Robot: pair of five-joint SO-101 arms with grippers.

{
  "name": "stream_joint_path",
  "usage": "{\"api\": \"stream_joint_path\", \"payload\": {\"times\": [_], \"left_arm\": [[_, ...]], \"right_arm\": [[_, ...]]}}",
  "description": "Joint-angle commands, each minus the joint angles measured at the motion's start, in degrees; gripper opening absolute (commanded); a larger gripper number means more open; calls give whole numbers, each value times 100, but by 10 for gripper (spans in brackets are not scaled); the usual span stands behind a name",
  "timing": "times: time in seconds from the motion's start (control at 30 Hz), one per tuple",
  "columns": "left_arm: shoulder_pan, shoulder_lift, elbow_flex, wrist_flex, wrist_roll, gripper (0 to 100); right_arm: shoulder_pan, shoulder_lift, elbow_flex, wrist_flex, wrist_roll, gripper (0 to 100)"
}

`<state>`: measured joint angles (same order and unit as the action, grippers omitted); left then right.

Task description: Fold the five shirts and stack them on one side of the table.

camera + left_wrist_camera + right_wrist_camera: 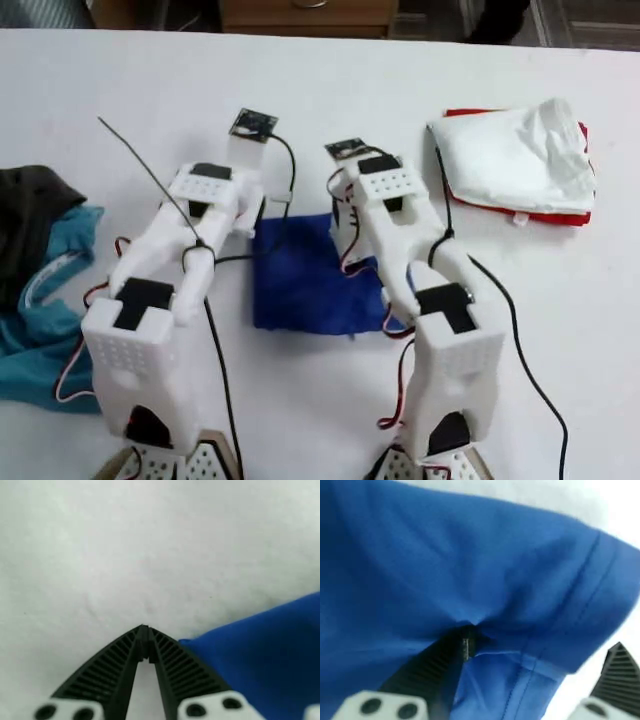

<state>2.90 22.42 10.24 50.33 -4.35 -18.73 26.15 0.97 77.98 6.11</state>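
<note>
Blue shirt (305, 275), where is it lying just now?
– It is lying folded on the table (400, 70), just beside the left pincer (144, 630) and right under the right pincer (540, 645). The left one is sitting clenched on nothing, with its tips pressing on bare table. The right one is standing released, one finger (430, 665) digging into the cloth and the other hanging apart, off the hem.
And what are you worrying about?
– If the right pincer is closing from there, I judge it is risking a pinch of the top layer alone, and then any lift is peeling the fold apart. Dragging is likely bunching the soft cloth too.
Where is it probably going?
– Onto the white shirt (510, 155) that is lying on the red shirt (560, 214), beyond the right pincer. A cable (442, 195) is trailing near that pile and may be snagging it. The teal shirt (45, 300) and black shirt (30, 210) are waiting crumpled, to the left of the left arm.
</note>
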Motion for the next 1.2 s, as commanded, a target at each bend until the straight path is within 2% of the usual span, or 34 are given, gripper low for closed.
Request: {"api": "stream_joint_path", "payload": {"times": [0.0,0.07,0.13,0.27,0.3,0.37,0.43,0.57,0.67,0.93,1.07,1.17], "left_arm": [[-18,-70,-66,-88,26,27],[-18,-70,-66,-88,26,27],[-26,-70,-66,-88,26,27],[-35,-70,-66,-88,26,27],[-35,-70,-66,-88,26,27],[-35,-70,-66,-88,26,27],[-35,-70,-66,-88,26,27],[-44,-70,-66,-88,26,27],[-44,-70,-66,-88,26,27],[-44,-70,-92,-79,26,27],[-53,-62,-110,-79,26,27],[-53,-62,-110,-79,26,27]], "right_arm": [[-233,268,-105,-119,-53,397],[-347,435,-105,-84,-53,396],[-435,576,-105,4,0,348],[-523,804,-466,163,-18,49],[-505,848,-580,215,-18,1],[-488,910,-835,409,-9,52],[-470,936,-1064,585,0,16],[-409,813,-1433,866,53,19],[-189,549,-1732,1068,448,19],[989,-426,-2927,1842,1864,19],[1684,-541,-3771,2009,2215,19],[1938,-541,-4264,2176,2576,19]]}}
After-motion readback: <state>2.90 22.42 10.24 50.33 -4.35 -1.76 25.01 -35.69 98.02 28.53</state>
